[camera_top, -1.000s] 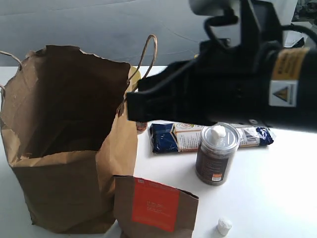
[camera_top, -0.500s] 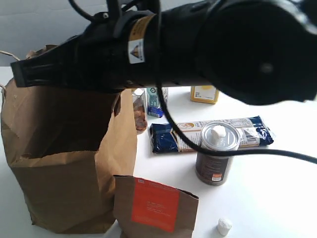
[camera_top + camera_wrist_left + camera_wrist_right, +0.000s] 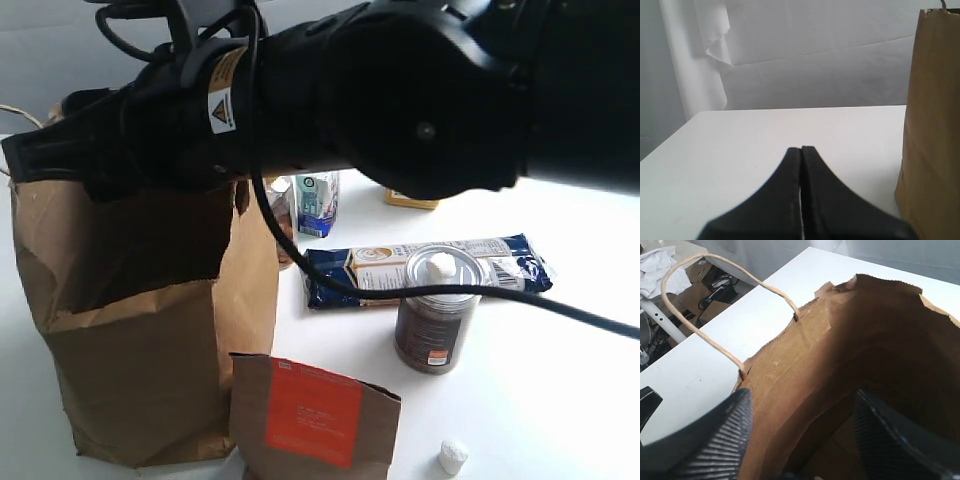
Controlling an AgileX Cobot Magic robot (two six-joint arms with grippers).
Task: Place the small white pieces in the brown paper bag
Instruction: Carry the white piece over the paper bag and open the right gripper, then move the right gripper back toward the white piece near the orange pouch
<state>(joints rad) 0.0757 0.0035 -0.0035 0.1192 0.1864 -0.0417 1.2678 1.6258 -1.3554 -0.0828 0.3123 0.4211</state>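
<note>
The brown paper bag stands at the left, its mouth covered by my right arm, which reaches across from the right. In the right wrist view my right gripper hangs open over the bag's torn rim, one finger outside the wall and one over the dark inside, with nothing between them. One small white piece lies on the can's lid, and another on the table near the front edge. A third is not in view. My left gripper is shut and empty, well above the table beside the bag.
A small brown pouch with an orange label leans in front of the bag. The dark can stands at centre right, a blue packet lies behind it, and a small carton and a yellow item sit further back.
My right arm has swung left across the view and now covers the bag's mouth. The bag has shifted slightly. The white pieces on the can and the table have not moved.
</note>
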